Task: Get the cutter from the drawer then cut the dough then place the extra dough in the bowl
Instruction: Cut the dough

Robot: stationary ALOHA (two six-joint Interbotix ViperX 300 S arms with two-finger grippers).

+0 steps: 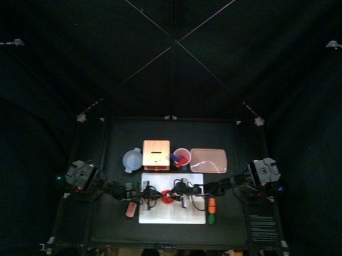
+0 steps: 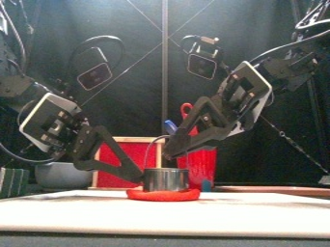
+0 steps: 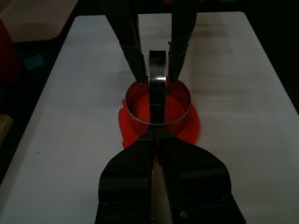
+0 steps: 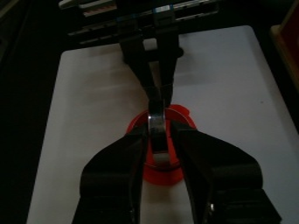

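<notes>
On red dough [image 2: 162, 195], metal cutter [image 2: 165, 179]

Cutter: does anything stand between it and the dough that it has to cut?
Nothing visible does: the cutter already stands directly on the dough, which lies on the board.

Cutter [image 2: 165, 179]: round metal ring, wire handle up, standing on flat red dough [image 2: 162, 194] at mid-board [image 2: 258, 206]. Box [image 1: 156, 155] and blue-grey bowl [image 1: 132, 158] behind, back-left.
</notes>
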